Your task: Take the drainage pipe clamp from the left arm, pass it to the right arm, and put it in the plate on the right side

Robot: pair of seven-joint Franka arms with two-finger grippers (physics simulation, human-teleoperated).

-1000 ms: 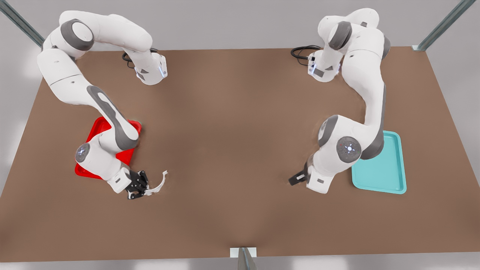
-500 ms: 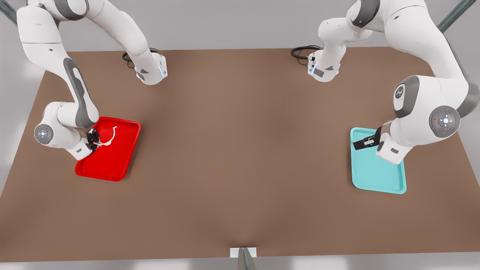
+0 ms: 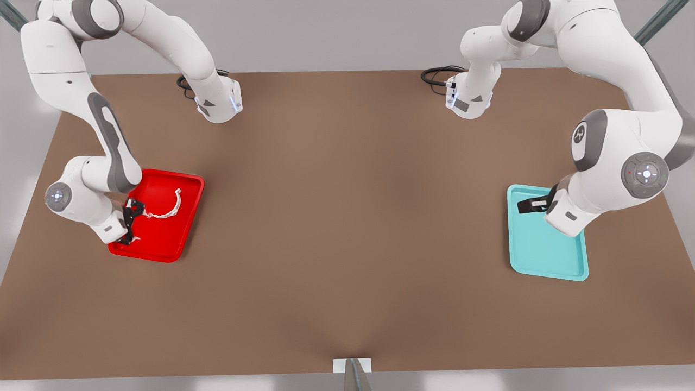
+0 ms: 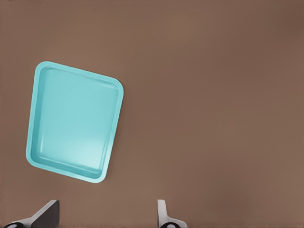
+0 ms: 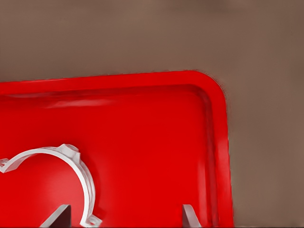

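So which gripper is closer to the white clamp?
The right gripper: open, beside the clamp lying in the red tray. The left gripper, open, hangs over the teal tray.

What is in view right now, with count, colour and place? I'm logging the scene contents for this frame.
drainage pipe clamp: one, white, lying inside the red plate, free of the fingers beside it.
plate: one, red, on the table at the front view's left.
teal tray: one, teal, on the table at the front view's right, nothing lying in it.
table: one, brown, under everything.
cables: two black bundles, at the far edge by the arm bases.
right gripper: one, black fingers, open, over the red plate's edge next to the clamp.
left gripper: one, black fingers, open, empty, waiting above the teal tray.
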